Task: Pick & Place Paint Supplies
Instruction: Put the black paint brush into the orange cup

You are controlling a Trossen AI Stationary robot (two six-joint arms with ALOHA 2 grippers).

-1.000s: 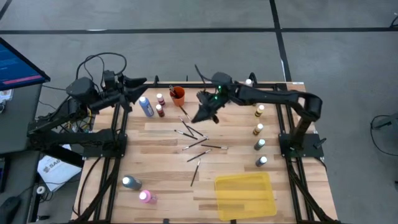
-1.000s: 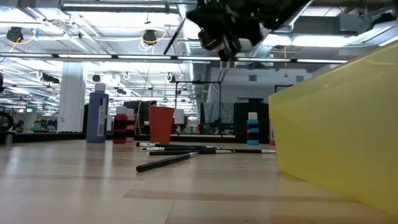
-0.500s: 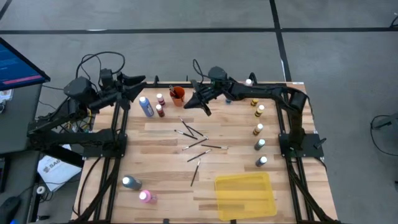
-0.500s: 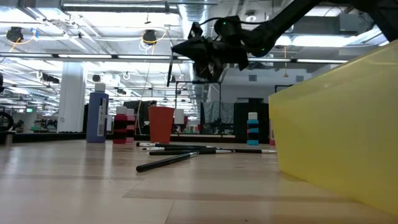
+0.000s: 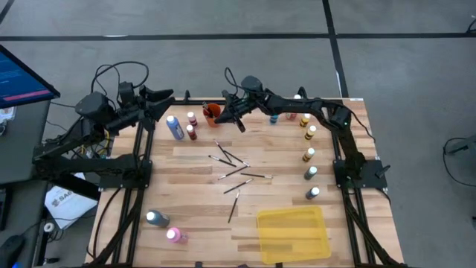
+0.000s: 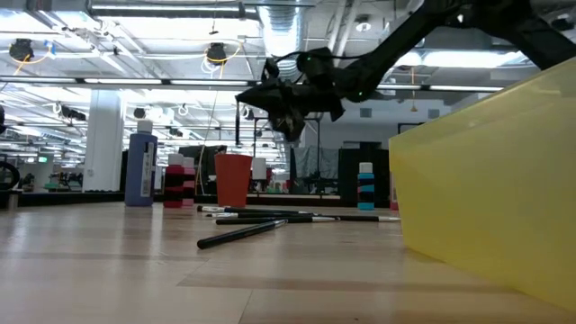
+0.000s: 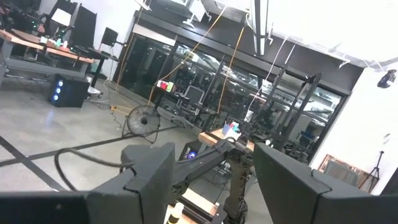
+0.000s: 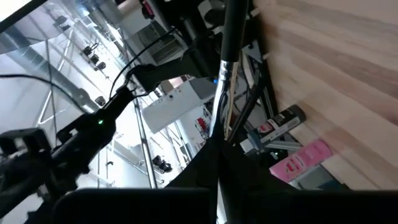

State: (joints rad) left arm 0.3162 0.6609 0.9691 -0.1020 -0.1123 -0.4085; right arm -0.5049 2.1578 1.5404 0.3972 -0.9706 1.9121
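1. Two arms are mine; the left gripper waits at the table's far left corner, fingers spread.
2. My right gripper hangs just beside the orange cup.
3. Its fingers are clamped on a paintbrush.
4. More paintbrushes lie mid-table.

A pale wooden worktop fills the middle of the high view. Loose paintbrushes lie scattered at its centre. A yellow tray sits at lower right. An orange cup and three bottles stand at upper left, two more bottles at lower left, and a column of bottles along the right edge.
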